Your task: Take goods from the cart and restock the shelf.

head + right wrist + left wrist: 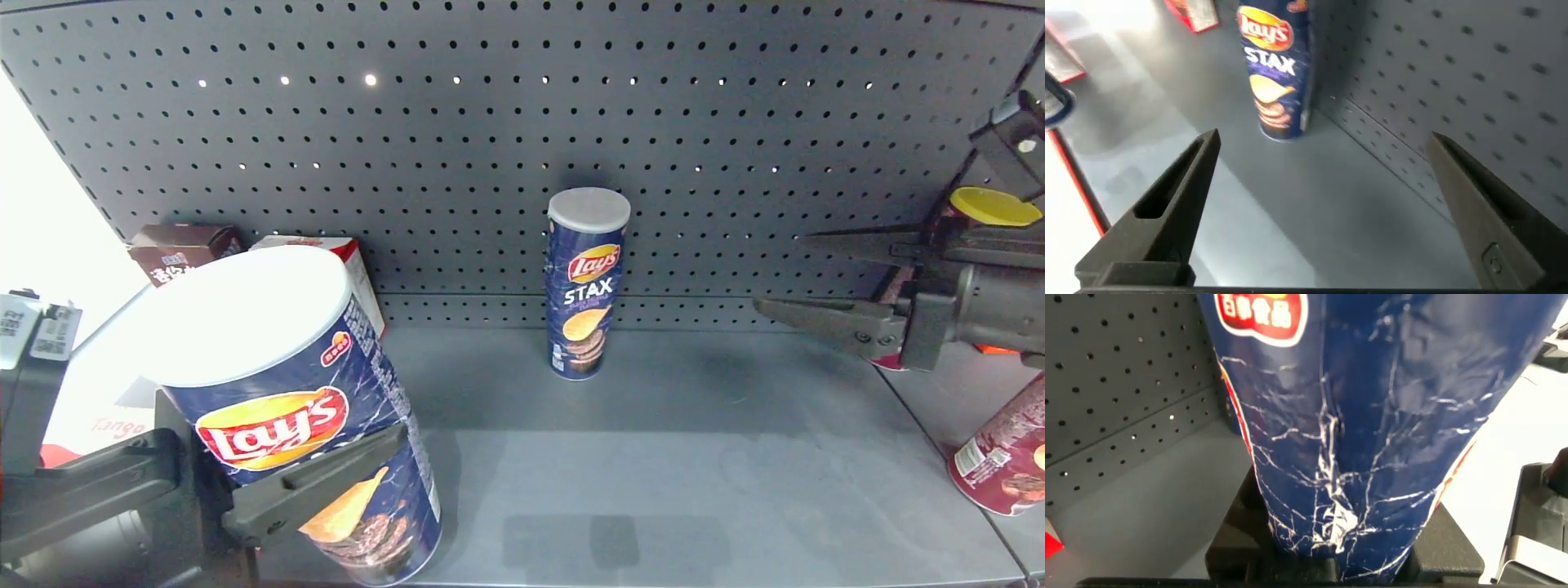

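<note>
blue chip can (pixel 286 384) in left claw (pixel 277 469), lid up, leaning left

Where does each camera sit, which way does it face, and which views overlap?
Head view: on the head, looking forward and down at shelf and pegboard; left gripper shut on the held can, right gripper open.
Left wrist view: on the left wrist, looking along the held can toward the pegboard; gripper base shows.
Right wrist view: on the right wrist, looking between its open fingers at the standing can.
Shared: head and right wrist views both show the standing can.
</note>
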### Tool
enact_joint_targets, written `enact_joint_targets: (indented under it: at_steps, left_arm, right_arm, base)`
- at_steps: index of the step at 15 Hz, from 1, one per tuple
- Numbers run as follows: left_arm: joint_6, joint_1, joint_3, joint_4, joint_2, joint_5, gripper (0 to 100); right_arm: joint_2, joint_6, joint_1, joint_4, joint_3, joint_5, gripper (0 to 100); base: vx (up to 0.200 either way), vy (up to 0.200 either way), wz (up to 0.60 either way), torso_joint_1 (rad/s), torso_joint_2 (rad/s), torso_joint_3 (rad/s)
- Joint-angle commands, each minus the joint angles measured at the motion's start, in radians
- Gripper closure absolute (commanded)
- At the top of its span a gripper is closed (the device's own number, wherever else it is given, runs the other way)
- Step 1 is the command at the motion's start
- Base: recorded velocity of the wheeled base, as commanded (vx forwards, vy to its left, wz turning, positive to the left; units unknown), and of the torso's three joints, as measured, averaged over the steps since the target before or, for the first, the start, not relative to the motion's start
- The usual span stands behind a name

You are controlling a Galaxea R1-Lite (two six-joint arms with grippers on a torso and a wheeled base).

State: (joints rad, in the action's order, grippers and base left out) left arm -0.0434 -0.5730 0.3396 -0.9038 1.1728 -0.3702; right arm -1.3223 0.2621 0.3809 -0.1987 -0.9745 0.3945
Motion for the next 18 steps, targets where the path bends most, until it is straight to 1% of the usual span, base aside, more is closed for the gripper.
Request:
enact_joint_targets:
  at_steps: [1, 4, 7, 9, 10, 15, 18]
  left_arm:
    - [0.000, 0.010, 0.001, -0.001, 0.010, -0.001, 100]
    - [0.000, 0.018, -0.016, 0.000, 0.008, 0.001, 100]
    - [0.000, 0.035, -0.013, 0.000, 0.011, -0.001, 100]
    - [0.000, 0.036, -0.021, 0.000, 0.011, 0.004, 100]
    - [0.000, 0.036, -0.019, 0.000, 0.011, 0.005, 100]
    - [0.000, 0.036, -0.002, -0.001, 0.045, 0.002, 100]
    - [0.000, 0.036, -0.002, 0.000, 0.045, 0.001, 100]
  right_arm:
    - [-0.120, 0.003, 0.003, -0.004, -0.056, 0.026, 0]
    - [-0.235, 0.020, -0.003, -0.079, -0.122, 0.035, 0]
    - [-0.336, 0.017, -0.025, -0.094, -0.227, 0.190, 0]
    - [-0.374, 0.023, -0.039, -0.128, -0.248, 0.399, 0]
    - [-0.397, 0.026, -0.037, -0.162, -0.247, 0.426, 0]
    - [-0.488, 0.031, -0.011, -0.266, -0.257, 0.435, 0]
    - [-0.520, 0.031, -0.002, -0.268, -0.293, 0.435, 0]
  base:
    - [0.000, 0.000, 0.00, 0.000, 0.00, 0.000]
    - [0.000, 0.000, 0.00, 0.000, 0.00, 0.000]
    - [0.000, 0.000, 0.00, 0.000, 0.00, 0.000]
    - [0.000, 0.000, 0.00, 0.000, 0.00, 0.000]
    - [0.000, 0.000, 0.00, 0.000, 0.00, 0.000]
    - [0.000, 0.000, 0.00, 0.000, 0.00, 0.000]
    - [0.000, 0.000, 0.00, 0.000, 0.00, 0.000]
